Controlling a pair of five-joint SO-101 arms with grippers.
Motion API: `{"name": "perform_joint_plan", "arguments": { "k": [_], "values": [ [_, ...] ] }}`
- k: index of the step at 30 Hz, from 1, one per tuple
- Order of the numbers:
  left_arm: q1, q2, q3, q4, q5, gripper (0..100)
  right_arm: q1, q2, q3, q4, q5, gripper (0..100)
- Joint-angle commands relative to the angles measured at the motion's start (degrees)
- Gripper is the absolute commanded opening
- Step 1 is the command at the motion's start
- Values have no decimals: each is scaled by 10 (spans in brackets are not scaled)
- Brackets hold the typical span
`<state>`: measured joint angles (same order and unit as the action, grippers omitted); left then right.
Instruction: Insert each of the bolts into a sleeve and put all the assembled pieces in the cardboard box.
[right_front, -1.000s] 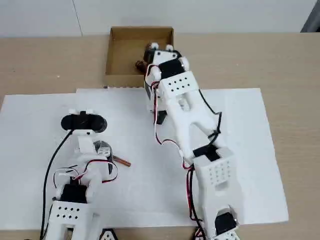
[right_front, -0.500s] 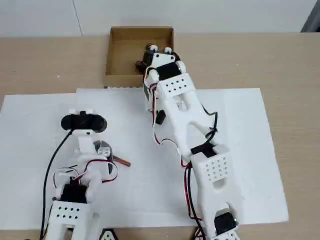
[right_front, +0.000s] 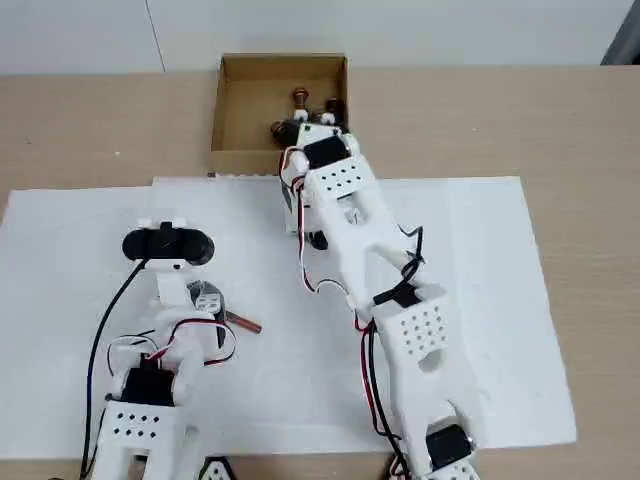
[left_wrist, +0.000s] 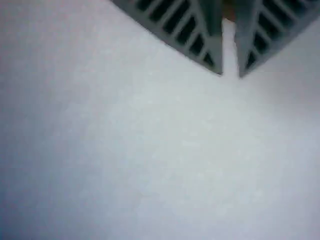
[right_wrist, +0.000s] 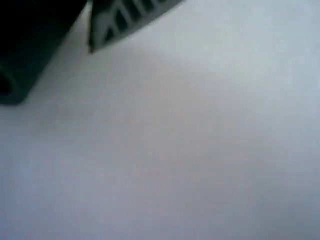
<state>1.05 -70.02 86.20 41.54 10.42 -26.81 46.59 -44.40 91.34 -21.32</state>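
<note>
Cardboard box (right_front: 245, 105) brown; paper (right_front: 480, 250) white; table (right_front: 90, 120) tan; bolt (right_front: 244, 323) coppery.

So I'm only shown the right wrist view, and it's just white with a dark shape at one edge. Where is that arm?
Observer: The right arm stretches across the white paper to the cardboard box, with its wrist over the box's near wall.
Operator: Is anything in the box?
Observer: Yes, a few brown pieces lie in it, close to that wrist.
Operator: And the other arm?
Observer: The left arm sits over the paper's near left part, its jaws apparently closed on a copper-coloured piece.
</note>
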Motion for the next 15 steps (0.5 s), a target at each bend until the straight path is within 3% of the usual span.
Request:
{"name": "perform_joint_plan", "arguments": {
  "k": [1, 6, 15],
  "values": [
    [4, -7, -3, -12, -2, 5, -1, -3, -3, -5, -2, 142],
    [4, -7, -3, -12, -2, 5, -1, -2, -3, -5, 0, 6],
    [4, -7, -4, -12, -2, 5, -1, -61, -4, 2, 1, 3]
  ]
}}
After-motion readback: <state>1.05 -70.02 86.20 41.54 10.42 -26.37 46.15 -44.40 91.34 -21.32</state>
